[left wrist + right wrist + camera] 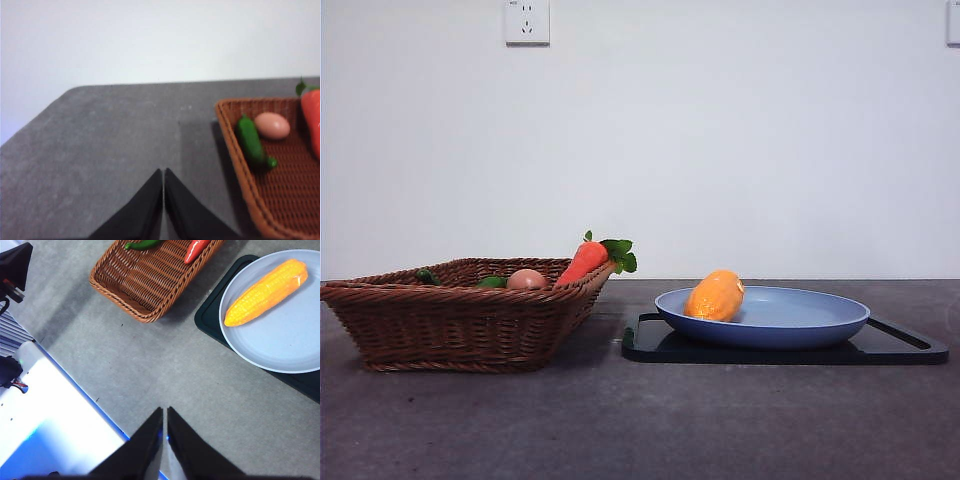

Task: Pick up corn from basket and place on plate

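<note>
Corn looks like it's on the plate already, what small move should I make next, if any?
Probably none beyond holding both arms parked. The corn lies inside the plate, clear of the basket, and nothing grips it. The right gripper is shut over bare table well back from the plate, and the left gripper is shut over the table beside the basket. I would just confirm the corn rests steady.

Grey table [620, 430] – wicker basket [460, 325], black tray [900, 345] on it
</note>
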Robot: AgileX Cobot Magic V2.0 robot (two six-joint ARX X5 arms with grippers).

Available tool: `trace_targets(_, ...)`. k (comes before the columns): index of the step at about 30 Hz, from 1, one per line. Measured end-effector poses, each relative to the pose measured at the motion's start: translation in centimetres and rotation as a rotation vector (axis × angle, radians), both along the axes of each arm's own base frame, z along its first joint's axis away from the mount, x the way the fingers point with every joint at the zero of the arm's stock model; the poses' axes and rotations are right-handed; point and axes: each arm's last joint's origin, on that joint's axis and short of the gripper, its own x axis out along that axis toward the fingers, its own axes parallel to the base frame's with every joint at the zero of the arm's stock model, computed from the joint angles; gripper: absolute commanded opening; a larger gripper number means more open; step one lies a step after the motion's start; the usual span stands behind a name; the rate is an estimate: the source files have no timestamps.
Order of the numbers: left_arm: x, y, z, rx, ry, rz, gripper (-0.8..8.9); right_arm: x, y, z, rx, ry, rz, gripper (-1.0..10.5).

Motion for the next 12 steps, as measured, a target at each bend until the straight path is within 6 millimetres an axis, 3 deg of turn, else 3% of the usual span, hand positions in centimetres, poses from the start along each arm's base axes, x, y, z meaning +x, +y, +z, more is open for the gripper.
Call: trace_targets(12,-0.3,0.0,-1.2,-0.015,0.121,-0.007,0.08,0.0,0.0,0.0,0.000,0.000,0.000,0.0)
